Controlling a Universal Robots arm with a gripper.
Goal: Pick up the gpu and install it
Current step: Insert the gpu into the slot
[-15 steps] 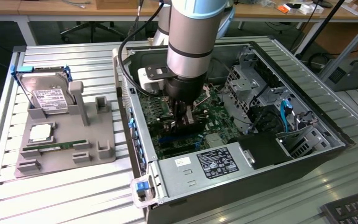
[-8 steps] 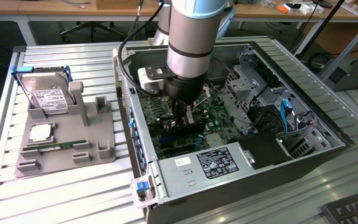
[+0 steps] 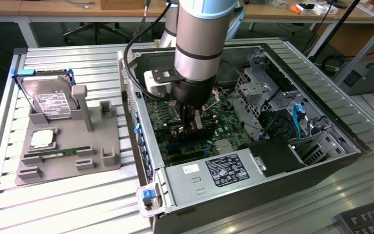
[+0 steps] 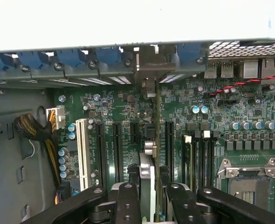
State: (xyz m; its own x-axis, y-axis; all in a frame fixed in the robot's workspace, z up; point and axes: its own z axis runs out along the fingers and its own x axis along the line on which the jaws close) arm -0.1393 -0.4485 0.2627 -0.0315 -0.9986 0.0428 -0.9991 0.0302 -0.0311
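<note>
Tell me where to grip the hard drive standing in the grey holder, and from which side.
Grip the hard drive by its blue-framed top edge, coming from above. It stands upright, leaning in the grey holder, so its lower end is seated and only the top is free; the post beside it partly blocks a sideways approach.

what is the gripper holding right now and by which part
The gripper is shut on the gpu, a thin card seen edge-on, pinched by its upper edge between the fingers, inside the open computer case over the green motherboard.

The desk (image 3: 76, 195) was ribbed, pale metal. The computer case (image 3: 317, 97) was dull grey metal, its circuit board (image 4: 128, 116) glossy green. The fingers (image 4: 128, 200) were matt black.
</note>
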